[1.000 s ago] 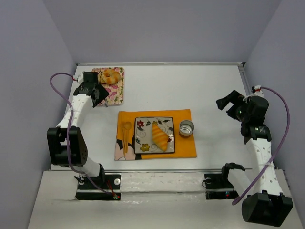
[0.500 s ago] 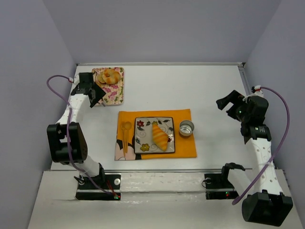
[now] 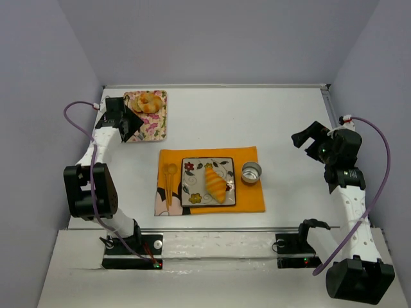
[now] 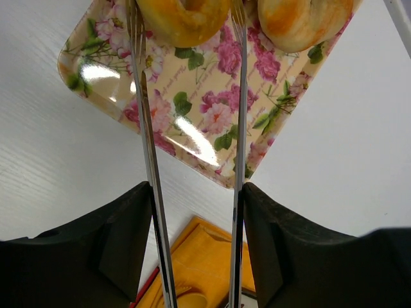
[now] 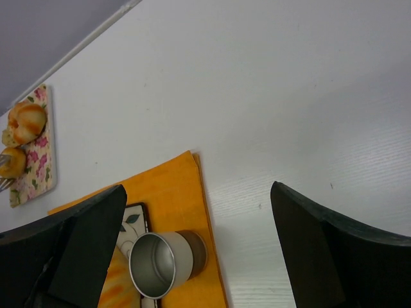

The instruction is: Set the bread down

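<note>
Left fingers carry fork tines straddling the bread roll at the floral tray's far end; whether clamped, cannot tell. Risk: shallow contact lets the roll slip onto the tray.

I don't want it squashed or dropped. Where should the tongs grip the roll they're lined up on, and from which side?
Grip across its rounded middle, one tine on each flank; off-centre, the round roll would likely slip. Come in as the tongs point, over the tray at its near corner, with one tine in the gap beside the second roll.
</note>
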Robot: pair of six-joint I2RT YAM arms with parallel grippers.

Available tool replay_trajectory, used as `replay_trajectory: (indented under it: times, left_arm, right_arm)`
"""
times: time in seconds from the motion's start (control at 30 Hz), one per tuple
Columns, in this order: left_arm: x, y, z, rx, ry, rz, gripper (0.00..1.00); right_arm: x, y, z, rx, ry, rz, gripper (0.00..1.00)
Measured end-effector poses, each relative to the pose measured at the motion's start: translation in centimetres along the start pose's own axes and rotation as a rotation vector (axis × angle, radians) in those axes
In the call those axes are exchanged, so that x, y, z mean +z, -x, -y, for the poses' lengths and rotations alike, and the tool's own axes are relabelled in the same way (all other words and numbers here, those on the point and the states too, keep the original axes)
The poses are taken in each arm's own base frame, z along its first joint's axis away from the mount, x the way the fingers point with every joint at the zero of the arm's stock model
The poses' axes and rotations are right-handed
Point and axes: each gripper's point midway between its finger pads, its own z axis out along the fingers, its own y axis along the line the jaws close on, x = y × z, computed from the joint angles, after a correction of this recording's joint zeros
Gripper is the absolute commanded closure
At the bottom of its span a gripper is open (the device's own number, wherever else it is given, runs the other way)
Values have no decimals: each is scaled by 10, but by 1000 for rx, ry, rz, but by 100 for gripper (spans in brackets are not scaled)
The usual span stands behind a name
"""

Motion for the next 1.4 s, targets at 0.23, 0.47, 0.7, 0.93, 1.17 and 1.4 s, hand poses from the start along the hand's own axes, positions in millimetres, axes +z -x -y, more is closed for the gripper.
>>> replay_trajectory:
  times: [0.23,0.47,0.7,0.93,1.17,1.4]
  left_arm:
    - [8,-3,-1,-23,0,-16,29]
    - [12,-10,-7,-42,16,-35,27]
    - [27,-20,-10,-37,22,-72,42]
    - [34,-30,-12,-32,19,-112,66]
    - [29,-29,-9,-32,2,-115,88]
    - [-15,-8,6,-32,-75,-36,91]
  right_arm:
    - [0,0,0,0,-1,1,0]
    - [0,0,0,0,-1,1,0]
    - [0,0,0,0,-1,1,0]
    - [0,0,0,0,-1,1,0]
    - [0,0,0,0,-1,1,0]
    - [0,0,0,0,0,0,0]
